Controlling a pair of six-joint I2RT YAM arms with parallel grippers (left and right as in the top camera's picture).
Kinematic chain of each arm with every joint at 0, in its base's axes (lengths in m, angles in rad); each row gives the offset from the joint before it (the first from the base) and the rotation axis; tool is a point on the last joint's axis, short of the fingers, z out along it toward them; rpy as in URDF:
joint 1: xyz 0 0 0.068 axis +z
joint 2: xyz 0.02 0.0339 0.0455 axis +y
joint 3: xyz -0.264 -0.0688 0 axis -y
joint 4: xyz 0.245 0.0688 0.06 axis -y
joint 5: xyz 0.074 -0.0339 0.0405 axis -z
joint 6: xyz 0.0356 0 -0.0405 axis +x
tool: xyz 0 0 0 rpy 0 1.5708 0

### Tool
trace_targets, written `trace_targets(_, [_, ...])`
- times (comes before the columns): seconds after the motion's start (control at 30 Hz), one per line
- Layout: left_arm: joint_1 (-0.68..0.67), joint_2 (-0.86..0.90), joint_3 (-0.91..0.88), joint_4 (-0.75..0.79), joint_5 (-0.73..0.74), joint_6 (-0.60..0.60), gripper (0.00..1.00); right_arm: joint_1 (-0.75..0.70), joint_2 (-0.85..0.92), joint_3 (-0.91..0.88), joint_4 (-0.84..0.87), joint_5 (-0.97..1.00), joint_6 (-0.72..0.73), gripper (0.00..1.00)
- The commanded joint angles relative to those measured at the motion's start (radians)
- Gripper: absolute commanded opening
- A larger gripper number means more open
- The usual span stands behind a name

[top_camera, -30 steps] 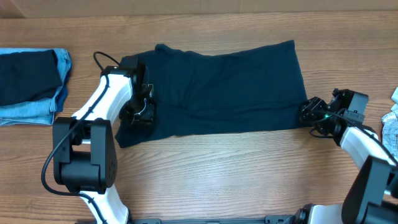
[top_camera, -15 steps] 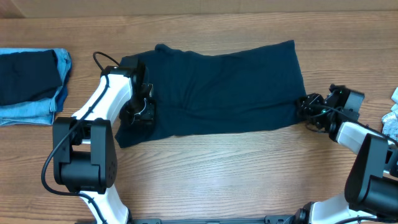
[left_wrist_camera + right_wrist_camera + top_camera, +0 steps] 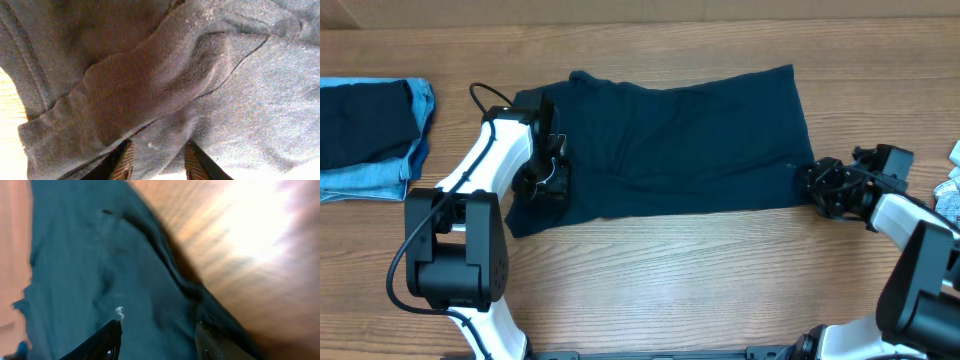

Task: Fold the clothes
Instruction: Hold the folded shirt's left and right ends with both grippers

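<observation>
Wooden table (image 3: 670,270) seen from above. Left gripper (image 3: 550,182) hovers, parted, over the left end of the navy shirt (image 3: 680,140), which is spread flat mid-frame. Right gripper (image 3: 820,187), jaws parted, sits at its lower right corner. Folded denim pile (image 3: 370,150) lies upper left.

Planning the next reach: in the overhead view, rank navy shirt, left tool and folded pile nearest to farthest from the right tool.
1. navy shirt, its right corner at the right tool.
2. left tool, over the shirt's left end.
3. folded pile, at the far left.
</observation>
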Motion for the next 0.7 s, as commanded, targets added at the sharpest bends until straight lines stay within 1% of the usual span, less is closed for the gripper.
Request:
trace_targets(0.0, [-0.005, 0.013, -0.004, 0.0, -0.015, -0.006, 0.38, -0.054, -0.04, -0.013, -0.074, 0.195, -0.055, 0.55])
trace_targets(0.07, [-0.005, 0.013, -0.004, 0.0, -0.022, -0.006, 0.38, -0.063, -0.077, -0.013, -0.084, 0.2, -0.075, 0.56])
trace_targets(0.1, [-0.004, 0.013, -0.004, 0.001, -0.027, -0.005, 0.38, -0.063, -0.097, -0.013, -0.082, 0.196, -0.076, 0.58])
trace_targets(0.13, [-0.005, 0.013, -0.004, 0.001, -0.03, -0.005, 0.41, -0.063, -0.119, -0.013, -0.077, 0.184, -0.083, 0.59])
trace_targets(0.3, [-0.004, 0.013, -0.004, -0.003, -0.05, 0.002, 0.46, -0.035, -0.239, -0.013, -0.045, 0.056, -0.135, 0.62])
trace_targets(0.4, [-0.004, 0.013, -0.004, -0.013, -0.055, 0.002, 0.47, -0.016, -0.293, -0.013, -0.042, -0.002, -0.134, 0.63])
trace_targets(0.47, [-0.004, 0.013, -0.004, -0.021, -0.055, 0.003, 0.49, 0.008, -0.301, -0.013, -0.05, -0.006, -0.134, 0.65])
trace_targets(0.53, [-0.004, 0.013, -0.004, -0.027, -0.055, 0.005, 0.51, 0.048, -0.282, -0.015, -0.066, 0.011, -0.131, 0.57])
trace_targets(0.57, [-0.004, 0.013, -0.004, -0.027, -0.055, 0.005, 0.53, 0.066, -0.266, -0.015, -0.067, 0.027, -0.124, 0.56])
trace_targets(0.67, [-0.004, 0.013, -0.004, -0.027, -0.042, 0.005, 0.54, 0.127, -0.192, -0.015, -0.052, 0.035, -0.118, 0.52])
